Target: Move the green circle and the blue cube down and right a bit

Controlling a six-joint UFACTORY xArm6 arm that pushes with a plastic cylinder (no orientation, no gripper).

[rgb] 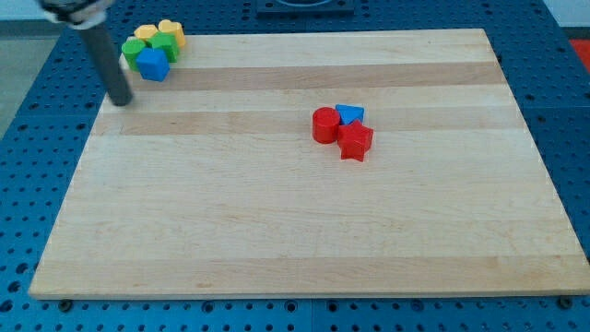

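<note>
The blue cube (152,65) sits near the board's top left corner. The green circle (134,50) touches it on its upper left. A second green block (165,46) touches the cube at its upper right. Two yellow blocks (146,33) (171,29) lie just above them in the same cluster. My tip (122,101) rests on the board below and to the left of the blue cube, a short gap apart from it. The dark rod rises from it toward the view's top left.
A red cylinder (324,124), a small blue triangle (349,114) and a red star-shaped block (355,141) sit together right of the board's middle. The wooden board (295,231) lies on a blue perforated table (28,111).
</note>
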